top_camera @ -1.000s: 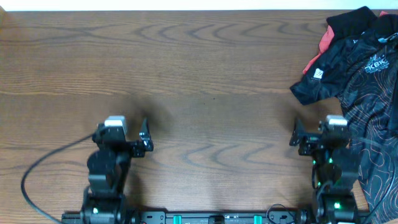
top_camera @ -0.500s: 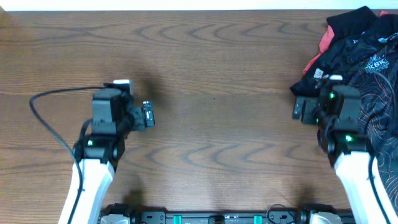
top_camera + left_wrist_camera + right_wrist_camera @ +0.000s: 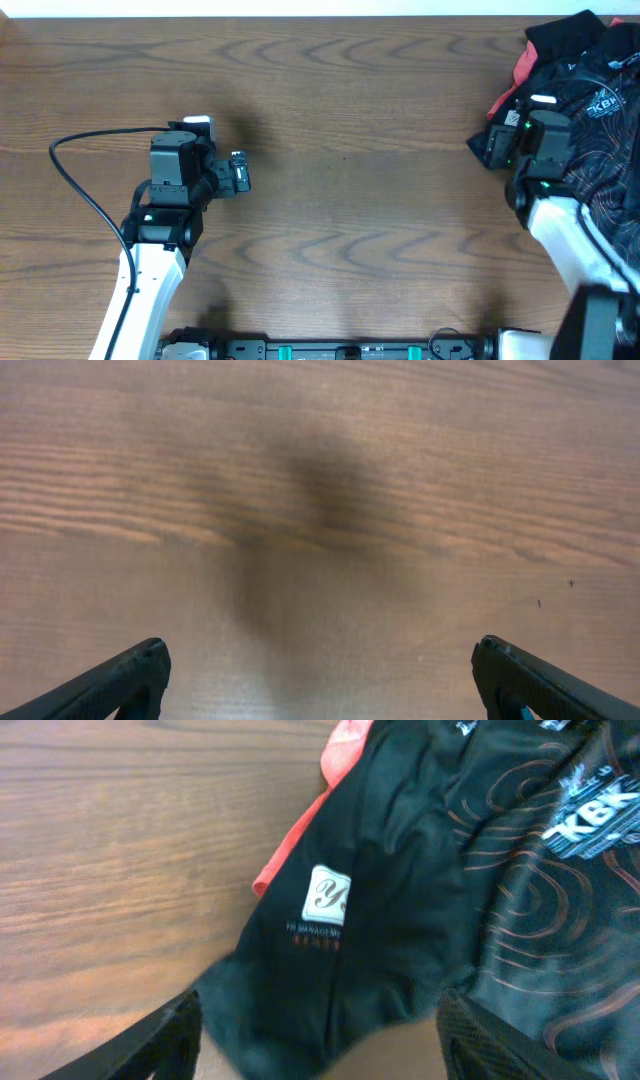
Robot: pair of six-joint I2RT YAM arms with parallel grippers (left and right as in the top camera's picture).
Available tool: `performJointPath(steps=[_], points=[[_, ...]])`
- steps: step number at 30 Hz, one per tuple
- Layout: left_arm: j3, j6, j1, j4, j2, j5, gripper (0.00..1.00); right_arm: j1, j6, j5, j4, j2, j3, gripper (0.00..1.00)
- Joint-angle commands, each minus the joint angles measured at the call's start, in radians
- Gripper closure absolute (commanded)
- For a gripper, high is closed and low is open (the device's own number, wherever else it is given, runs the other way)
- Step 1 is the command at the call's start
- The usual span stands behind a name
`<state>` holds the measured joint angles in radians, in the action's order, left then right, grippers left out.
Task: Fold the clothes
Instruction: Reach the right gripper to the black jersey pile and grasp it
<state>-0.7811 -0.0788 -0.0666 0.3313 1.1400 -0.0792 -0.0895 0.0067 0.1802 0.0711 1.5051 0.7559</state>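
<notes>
The clothes (image 3: 592, 110) lie heaped at the table's far right: a black jersey (image 3: 400, 890) with thin orange contour lines, white lettering (image 3: 590, 825), a white label (image 3: 328, 895) and red-orange trim (image 3: 300, 830). My right gripper (image 3: 500, 145) sits at the jersey's left edge. In the right wrist view its jaws (image 3: 320, 1040) stand apart, with the jersey's dark hem between the fingers (image 3: 170, 1035). My left gripper (image 3: 238, 173) hovers over bare wood at the left, far from the clothes, and it (image 3: 320, 685) is wide open with nothing in it.
The wooden table (image 3: 350, 120) stretches between the two arms. A black cable (image 3: 75, 190) loops to the left of the left arm. The heap of clothes runs off the right edge of the overhead view.
Both arms have reached out from the near edge. The right gripper has moved onto the jersey's left edge and its jaws have narrowed a little. The left stays wide open.
</notes>
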Motion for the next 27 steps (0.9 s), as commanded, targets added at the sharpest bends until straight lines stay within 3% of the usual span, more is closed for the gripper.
performJointPath(steps=[1, 10, 16, 19, 20, 23, 24, 27], points=[[-0.019, -0.01, 0.002, -0.024, 0.027, -0.007, 0.02, -0.004, 0.001, 0.03, 0.11, 0.12, 0.014, 0.28], [-0.019, -0.01, 0.002, -0.034, 0.103, -0.007, 0.02, -0.005, 0.05, 0.034, 0.361, 0.33, 0.017, 0.32], [-0.019, -0.01, 0.002, -0.035, 0.136, -0.007, 0.02, -0.01, 0.05, 0.034, 0.417, 0.417, 0.018, 0.29], [-0.019, -0.01, 0.002, -0.035, 0.14, -0.007, 0.02, -0.016, 0.065, 0.034, 0.419, 0.455, 0.027, 0.33], [-0.019, -0.01, 0.002, -0.035, 0.14, -0.007, 0.02, -0.016, 0.072, 0.034, 0.419, 0.465, 0.029, 0.41], [-0.019, -0.01, 0.002, -0.036, 0.14, -0.007, 0.02, -0.016, 0.085, 0.034, 0.417, 0.474, 0.03, 0.95], [-0.019, -0.01, 0.002, -0.036, 0.14, -0.007, 0.02, -0.016, 0.087, 0.033, 0.417, 0.47, 0.03, 0.99], [-0.019, -0.01, 0.002, -0.038, 0.14, -0.007, 0.02, -0.014, 0.086, 0.033, 0.41, 0.431, 0.03, 0.99]])
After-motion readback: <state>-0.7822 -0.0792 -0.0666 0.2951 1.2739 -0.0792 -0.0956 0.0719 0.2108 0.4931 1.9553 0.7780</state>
